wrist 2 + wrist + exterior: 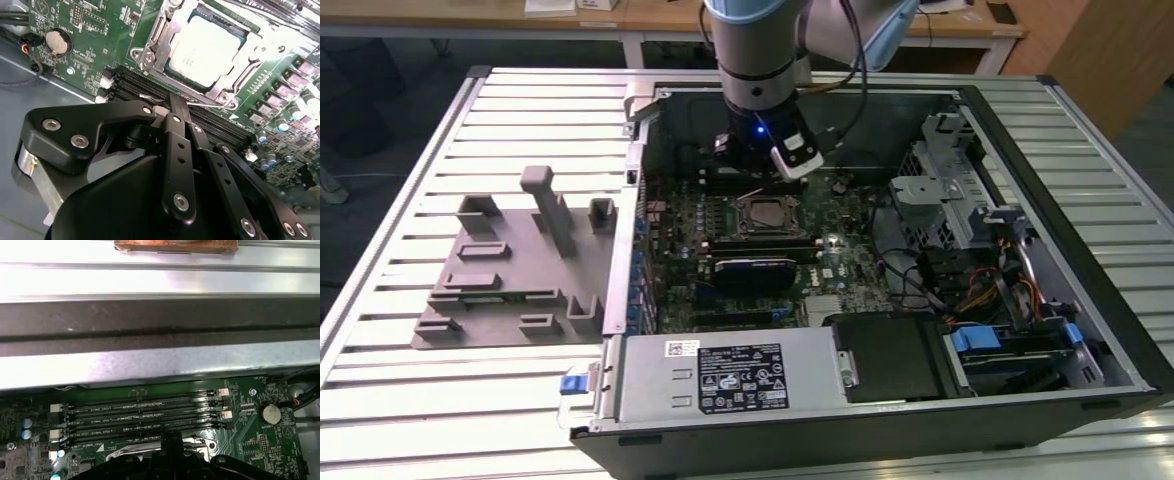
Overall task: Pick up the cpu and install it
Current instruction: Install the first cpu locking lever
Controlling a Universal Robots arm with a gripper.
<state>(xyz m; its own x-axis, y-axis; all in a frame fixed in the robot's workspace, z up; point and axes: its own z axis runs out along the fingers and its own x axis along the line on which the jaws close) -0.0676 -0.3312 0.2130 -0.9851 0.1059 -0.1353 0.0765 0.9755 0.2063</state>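
Observation:
The cpu (761,215) is a small square chip with a pale silver top. It lies flat in the metal-framed socket of the motherboard (854,265), inside the open computer case, and shows up close in the second wrist view (207,47). My gripper (755,186) hangs just behind the socket, over the black memory slots (145,415). In the second wrist view its fingers meet in a narrow tip (176,104) with nothing between them, a short way from the socket frame's edge. The first wrist view has the gripper's tip (172,437) just above the slots.
A grey plastic holder block (507,270) lies on the slatted table at the exterior view's left. Within the case are a power supply (720,375), a drive cage (947,195) and cables (974,290). The case wall (160,365) stands close behind the slots. A coin battery (56,41) sits nearby.

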